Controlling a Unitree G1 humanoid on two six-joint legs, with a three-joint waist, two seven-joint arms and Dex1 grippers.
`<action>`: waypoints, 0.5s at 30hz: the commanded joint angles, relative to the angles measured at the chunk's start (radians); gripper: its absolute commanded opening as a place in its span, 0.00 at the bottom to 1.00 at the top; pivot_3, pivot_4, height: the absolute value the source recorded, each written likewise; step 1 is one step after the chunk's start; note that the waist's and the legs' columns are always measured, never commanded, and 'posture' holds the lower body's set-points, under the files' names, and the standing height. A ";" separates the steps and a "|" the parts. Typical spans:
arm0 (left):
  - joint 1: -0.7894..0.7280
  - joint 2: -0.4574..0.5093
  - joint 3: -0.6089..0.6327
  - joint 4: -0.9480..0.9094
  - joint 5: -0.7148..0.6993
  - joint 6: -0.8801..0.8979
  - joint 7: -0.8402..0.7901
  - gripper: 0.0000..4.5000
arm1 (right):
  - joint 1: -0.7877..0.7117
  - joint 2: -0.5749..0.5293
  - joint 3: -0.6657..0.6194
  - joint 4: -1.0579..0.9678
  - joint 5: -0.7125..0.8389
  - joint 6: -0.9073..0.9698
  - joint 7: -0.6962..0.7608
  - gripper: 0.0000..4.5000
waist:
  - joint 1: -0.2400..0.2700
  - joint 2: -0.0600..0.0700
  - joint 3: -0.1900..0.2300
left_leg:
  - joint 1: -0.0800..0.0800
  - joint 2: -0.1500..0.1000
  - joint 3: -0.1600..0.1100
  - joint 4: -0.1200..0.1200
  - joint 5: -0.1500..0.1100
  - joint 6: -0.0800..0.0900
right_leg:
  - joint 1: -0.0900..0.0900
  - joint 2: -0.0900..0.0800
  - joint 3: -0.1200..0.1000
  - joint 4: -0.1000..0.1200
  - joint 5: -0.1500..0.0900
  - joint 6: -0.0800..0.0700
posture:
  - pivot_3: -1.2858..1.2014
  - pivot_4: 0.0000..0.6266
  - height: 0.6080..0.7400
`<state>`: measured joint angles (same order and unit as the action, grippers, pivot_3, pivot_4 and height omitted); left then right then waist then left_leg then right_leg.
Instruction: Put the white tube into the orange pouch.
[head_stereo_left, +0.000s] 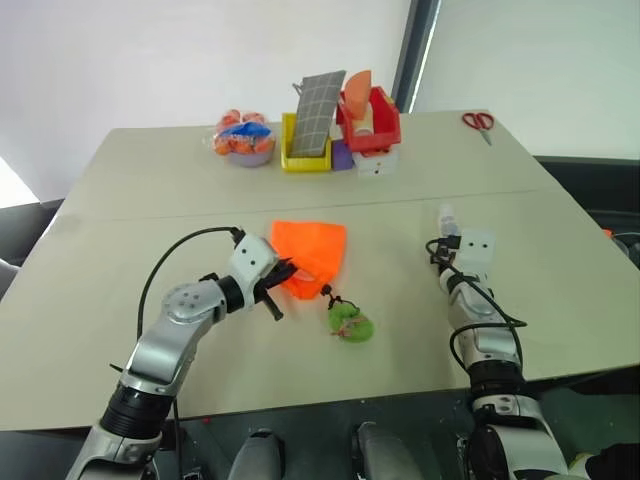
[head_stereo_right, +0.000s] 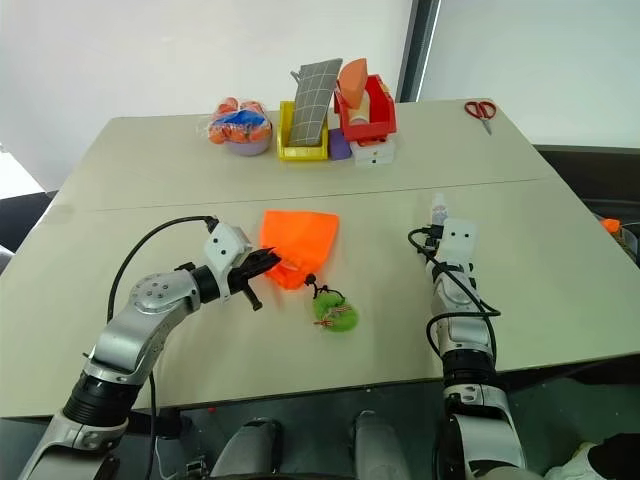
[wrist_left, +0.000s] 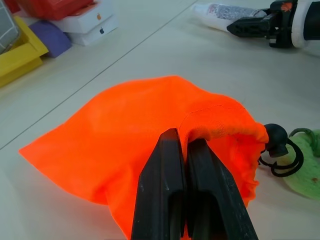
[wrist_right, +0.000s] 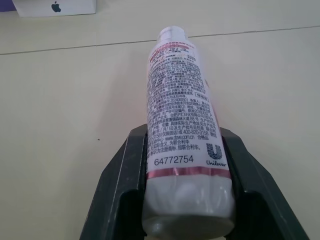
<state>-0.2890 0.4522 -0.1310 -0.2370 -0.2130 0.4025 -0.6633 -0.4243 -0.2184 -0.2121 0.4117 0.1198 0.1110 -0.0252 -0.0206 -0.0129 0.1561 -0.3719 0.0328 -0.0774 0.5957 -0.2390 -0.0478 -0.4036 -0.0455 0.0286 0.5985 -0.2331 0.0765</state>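
I see my left gripper (wrist_left: 186, 150) pinched on the rim of the orange pouch (head_stereo_left: 312, 255), mid-bench (head_stereo_left: 150, 180). My right gripper (wrist_right: 187, 165) clasps the white tube (wrist_right: 182, 125), which lies on the bench well right of the pouch.

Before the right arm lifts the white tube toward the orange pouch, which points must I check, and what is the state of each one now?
1. Left end effector shut on the rim of the orange pouch: ok.
2. Pouch mouth open wide enough for the tube: not ok; the rim looks gathered at the cord.
3. White tube lies between the fingers of the right end effector: ok.
4. Right fingers firmly closed on the tube: cannot tell; they flank it closely.
5. Table between tube and pouch free of obstacles: ok; the green ball lies nearer the robot than that path.
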 joint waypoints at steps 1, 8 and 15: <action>-0.008 0.004 0.016 -0.015 -0.010 -0.024 -0.013 0.00 | 0.054 -0.049 0.040 -0.159 0.008 -0.041 0.130 0.24 | 0.001 0.000 0.000 | 0.000 0.000 0.000 0.000 0.000 0.000 | 0.000 0.000 0.000 0.000 0.000 0.000 | 0.52 0.24 1.00; -0.031 0.025 0.040 0.016 -0.033 -0.005 -0.049 0.00 | 0.320 -0.278 0.120 -0.575 0.266 0.122 0.660 0.24 | 0.004 0.002 0.001 | 0.000 0.000 0.000 0.000 0.000 0.000 | 0.001 0.000 0.000 0.000 -0.003 0.005 | 0.52 0.24 1.00; -0.061 0.043 0.047 0.045 -0.062 0.014 -0.097 0.00 | 0.482 -0.451 0.200 -0.902 0.490 0.403 0.863 0.24 | -0.001 0.000 0.002 | 0.000 0.000 -0.001 0.001 0.000 0.000 | 0.001 0.000 0.000 0.000 -0.003 0.004 | 0.52 0.24 1.00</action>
<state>-0.3333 0.4885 -0.1032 -0.1786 -0.2540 0.4133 -0.7496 0.0743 -0.6575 -0.0266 -0.4039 0.5664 0.4792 0.8209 -0.0216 -0.0128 0.1581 -0.3713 0.0328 -0.0780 0.5974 -0.2393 -0.0479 -0.4027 -0.0458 0.0283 0.5981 -0.2362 0.0807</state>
